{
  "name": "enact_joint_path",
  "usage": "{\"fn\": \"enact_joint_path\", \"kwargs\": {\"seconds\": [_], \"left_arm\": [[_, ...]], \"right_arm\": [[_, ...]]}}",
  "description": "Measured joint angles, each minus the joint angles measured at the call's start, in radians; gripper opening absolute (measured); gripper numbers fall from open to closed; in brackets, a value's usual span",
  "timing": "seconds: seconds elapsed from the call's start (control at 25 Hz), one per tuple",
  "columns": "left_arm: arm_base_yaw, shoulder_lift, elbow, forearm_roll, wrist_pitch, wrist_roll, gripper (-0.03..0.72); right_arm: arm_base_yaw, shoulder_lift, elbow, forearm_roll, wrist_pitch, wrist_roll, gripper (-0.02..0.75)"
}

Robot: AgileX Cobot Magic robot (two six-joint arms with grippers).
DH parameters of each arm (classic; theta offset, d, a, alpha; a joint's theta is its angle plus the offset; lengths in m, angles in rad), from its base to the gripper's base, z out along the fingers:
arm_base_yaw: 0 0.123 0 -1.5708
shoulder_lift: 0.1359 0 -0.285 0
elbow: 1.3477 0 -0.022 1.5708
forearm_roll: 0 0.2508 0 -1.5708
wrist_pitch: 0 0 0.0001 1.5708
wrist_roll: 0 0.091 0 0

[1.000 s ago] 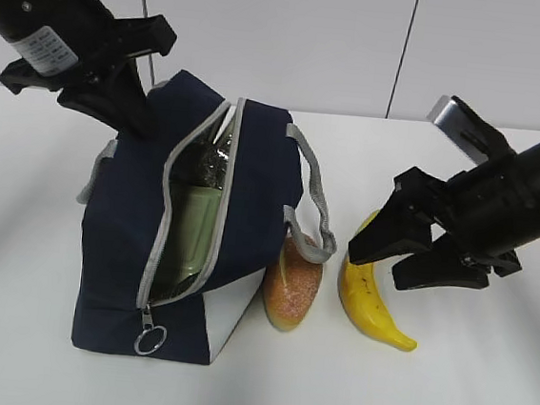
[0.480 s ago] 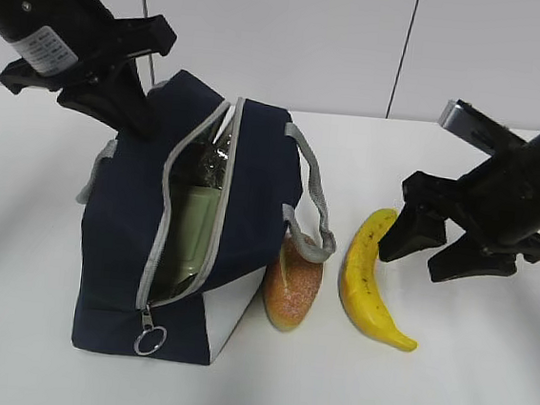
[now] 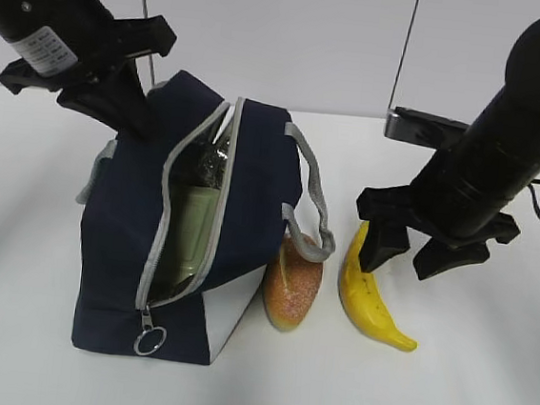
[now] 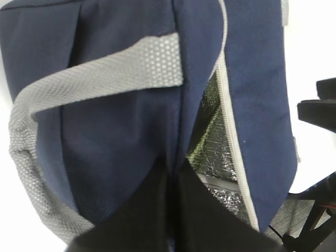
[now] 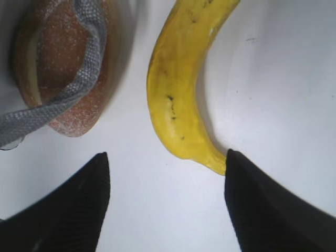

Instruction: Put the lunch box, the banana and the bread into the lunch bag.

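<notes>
A: Where is the lunch bag (image 3: 187, 223)?

B: It stands on the white worktop (image 3: 481, 395), navy with a white lower panel, its grey zipper (image 3: 193, 209) parted along the top. The metal ring pull (image 3: 150, 340) hangs at the near end of the bag.

A: And the lunch box?

B: The lunch box (image 3: 191, 228) is already inside the bag; its sage-green lid shows through the open slit, against the silver lining (image 4: 212, 142).

A: What lies beside the bag?

B: The bread (image 3: 292, 283) rests just right of the bag, touching its white panel. One grey webbing handle (image 3: 313, 207) droops from the bag over the bread's top. The banana (image 3: 368, 298) lies further right of the bag, just beside the bread but apart from it, with one dark tip pointing at the near edge of the worktop.

A: The left claw?

B: The left claw (image 4: 170, 178) is pressed together on the navy fabric at the bag's far upper edge, beside the other handle (image 4: 100, 73).

A: The right one?

B: The right claw (image 3: 422, 258) is spread wide and holds nothing. It points down over the banana's far end, on the side away from the bag. In the right wrist view one finger (image 5: 73, 205) sits nearer the bread and the other past the banana's tip. The draped handle is what crowds the bread.
</notes>
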State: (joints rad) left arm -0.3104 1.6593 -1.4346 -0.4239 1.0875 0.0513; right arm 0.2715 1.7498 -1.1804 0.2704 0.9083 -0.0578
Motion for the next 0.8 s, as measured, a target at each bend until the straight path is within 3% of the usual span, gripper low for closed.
{"fn": "enact_joint_path", "kwargs": {"seconds": [0.52, 0.8], "left_arm": [[0.000, 0.000, 0.000, 0.000, 0.000, 0.000, -0.003], [0.000, 0.000, 0.000, 0.000, 0.000, 0.000, -0.003]], "right_arm": [[0.002, 0.119, -0.059, 0.050, -0.054, 0.010, 0.507], [0.002, 0.192, -0.117, 0.043, -0.056, 0.001, 0.585]]}}
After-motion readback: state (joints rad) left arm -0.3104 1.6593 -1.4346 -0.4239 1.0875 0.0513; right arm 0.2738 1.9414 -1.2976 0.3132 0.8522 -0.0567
